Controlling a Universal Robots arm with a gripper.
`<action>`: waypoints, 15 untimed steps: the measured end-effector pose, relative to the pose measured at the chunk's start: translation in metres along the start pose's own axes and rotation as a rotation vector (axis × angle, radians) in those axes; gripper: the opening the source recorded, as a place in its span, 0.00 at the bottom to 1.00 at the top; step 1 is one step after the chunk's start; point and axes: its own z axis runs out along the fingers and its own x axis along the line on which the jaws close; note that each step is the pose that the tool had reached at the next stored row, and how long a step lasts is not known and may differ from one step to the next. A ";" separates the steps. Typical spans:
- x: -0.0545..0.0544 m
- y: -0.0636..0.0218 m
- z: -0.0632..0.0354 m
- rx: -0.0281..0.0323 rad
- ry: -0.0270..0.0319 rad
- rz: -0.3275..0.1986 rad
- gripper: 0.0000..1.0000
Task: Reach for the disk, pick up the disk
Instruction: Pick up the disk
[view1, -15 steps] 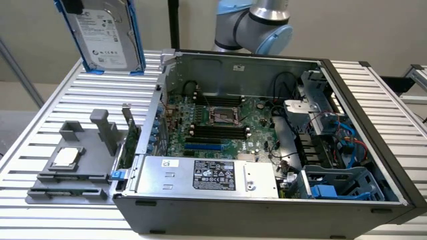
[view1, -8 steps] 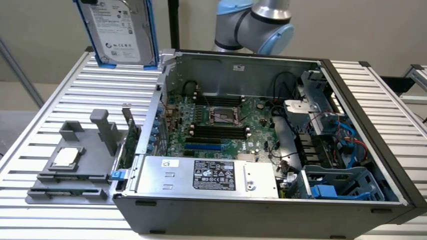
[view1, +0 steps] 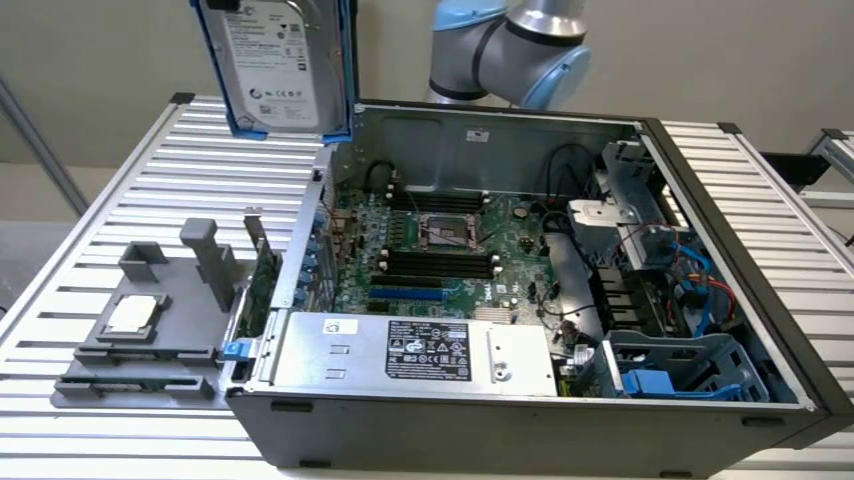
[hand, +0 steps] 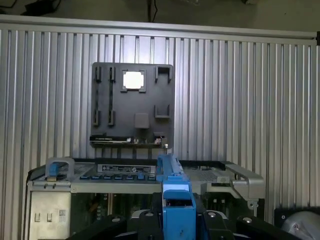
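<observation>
The disk (view1: 278, 65) hangs upright in the air above the back corner of the open computer case, on the exterior view's left. Its white label faces the camera and the blue carrier frames its sides. In the wrist view the disk (hand: 176, 200) shows edge-on as a blue strip. My gripper (hand: 178, 220) is shut on it, with a black finger (hand: 145, 222) on either side. The disk is clear of the case and the table.
The open computer case (view1: 694, 330) lies on the slatted metal table (view1: 120, 200). Inside are the motherboard (view1: 441, 250), a silver power supply box (view1: 414, 350) and blue drive bays (view1: 674, 370). A grey tray (view1: 160, 350) with a square chip (view1: 134, 315) sits beside the case.
</observation>
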 end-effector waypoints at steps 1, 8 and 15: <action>0.002 -0.0036 -0.0002 -0.0001 0.0000 0.000 0.33; 0.019 -0.0281 -0.0017 0.0000 -0.0001 0.000 0.33; 0.036 -0.0524 -0.0032 0.0000 0.0000 0.000 0.33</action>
